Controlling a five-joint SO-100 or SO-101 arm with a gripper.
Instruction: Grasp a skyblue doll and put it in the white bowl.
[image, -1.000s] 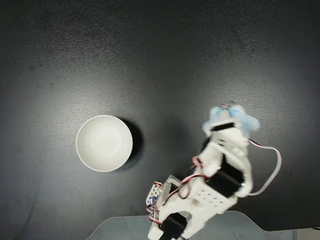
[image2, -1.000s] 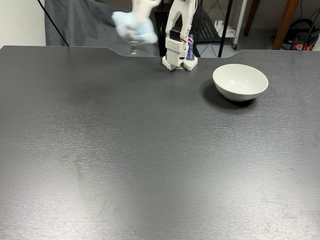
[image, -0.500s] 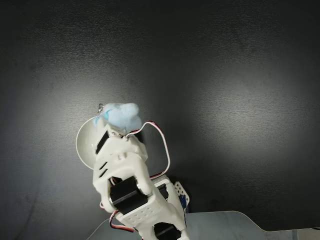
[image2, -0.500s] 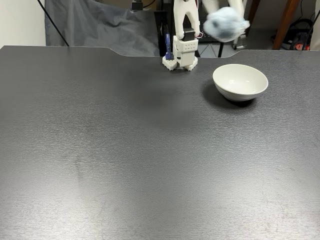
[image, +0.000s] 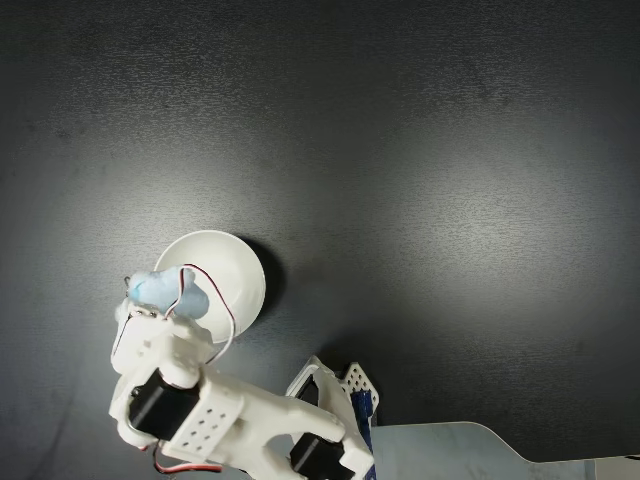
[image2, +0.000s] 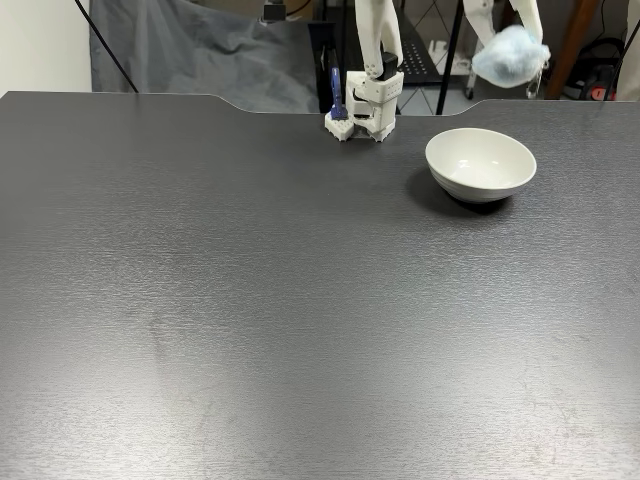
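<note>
In the low fixed view, the lower two-thirds of the frame is taken up by the bare dark table. Farther back, at the upper right, the white bowl is seen standing upright on the table, nothing visible inside it. Behind and left of the bowl, at the table's far edge near the top centre, the arm's base is found. At the very top right, the skyblue doll is held in the air, above and slightly to the right of the bowl and clear of its rim. The gripper is closed around the doll from above, its fingers largely cut off by the frame's top edge.

In the top-down fixed view, the arm is seen across the lower left, with its base at the bottom centre. The gripper is clamped on the doll, which lies over the lower-left rim of the bowl, partly covering it. The jaws themselves are mostly hidden under the wrist. The rest of the frame is occupied by the dark tabletop.
</note>
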